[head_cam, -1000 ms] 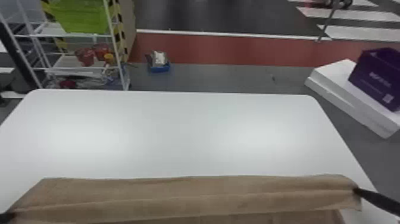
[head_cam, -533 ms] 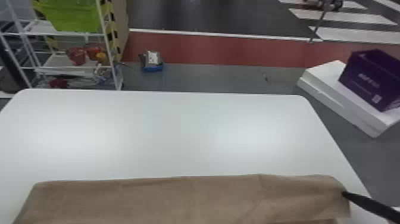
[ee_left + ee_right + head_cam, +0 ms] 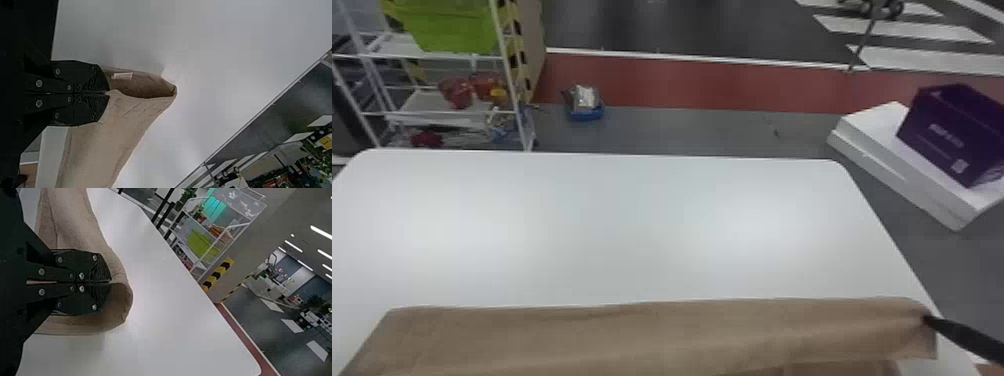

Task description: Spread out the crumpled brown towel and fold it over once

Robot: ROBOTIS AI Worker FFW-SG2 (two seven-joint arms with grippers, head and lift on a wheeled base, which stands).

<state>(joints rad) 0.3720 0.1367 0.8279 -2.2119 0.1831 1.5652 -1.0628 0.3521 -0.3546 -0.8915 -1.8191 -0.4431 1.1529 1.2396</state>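
One long band of brown towel (image 3: 652, 337) spans the near side of the worktop (image 3: 632, 225), head view. Right gripper (image 3: 926, 319) pinches it close to its right end; a soft ridge runs inward from the pinch, and a flap hangs past it over a lower layer. Far edge lies nearly straight. Judgement: spreading looks done, fold in hand. Next move: bring the pinched edge over the lower layer, both ends at one pace and one height, so that the far crease does not skew.

Left wrist view: left gripper (image 3: 108, 93) has its fingers clamped on the towel's edge. Beyond the tips the towel bends round into an open loop, white tag (image 3: 123, 76) on its inner face. Loop should close by laying down, not by pulling; a hard tug would probably drag the whole piece. Light outward tension between the two grips ought to take out slack.

Right wrist view: fingers pressed together on the towel, a rounded bend just past the tips. Pinch is narrow, so a corner could slip or curl under. Suggest lowering until the edge rests on the layer beneath, checking corner against corner, then opening both grippers together and backing off without lifting the top layer.
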